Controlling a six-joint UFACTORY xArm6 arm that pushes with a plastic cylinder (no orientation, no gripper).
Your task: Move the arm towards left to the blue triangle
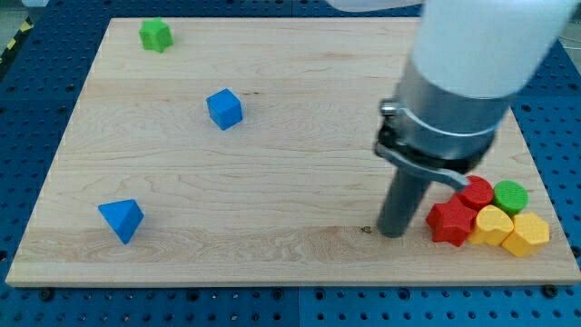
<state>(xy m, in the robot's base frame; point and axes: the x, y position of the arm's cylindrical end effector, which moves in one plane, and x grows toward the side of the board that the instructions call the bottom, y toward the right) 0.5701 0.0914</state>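
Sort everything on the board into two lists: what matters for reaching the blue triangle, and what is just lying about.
Belongs to the job:
- blue triangle, near the view's bottom left
- my tip, far to the view's right of it, beside the red star

Just lying about:
- blue cube
- green star
- red star
- red cylinder
- green cylinder
- two yellow blocks

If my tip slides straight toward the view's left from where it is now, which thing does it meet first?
Probably the blue triangle. My tip stands just left of the red block, at about the triangle's height in the view, with only bare board between. The blue cube lies well above that line.
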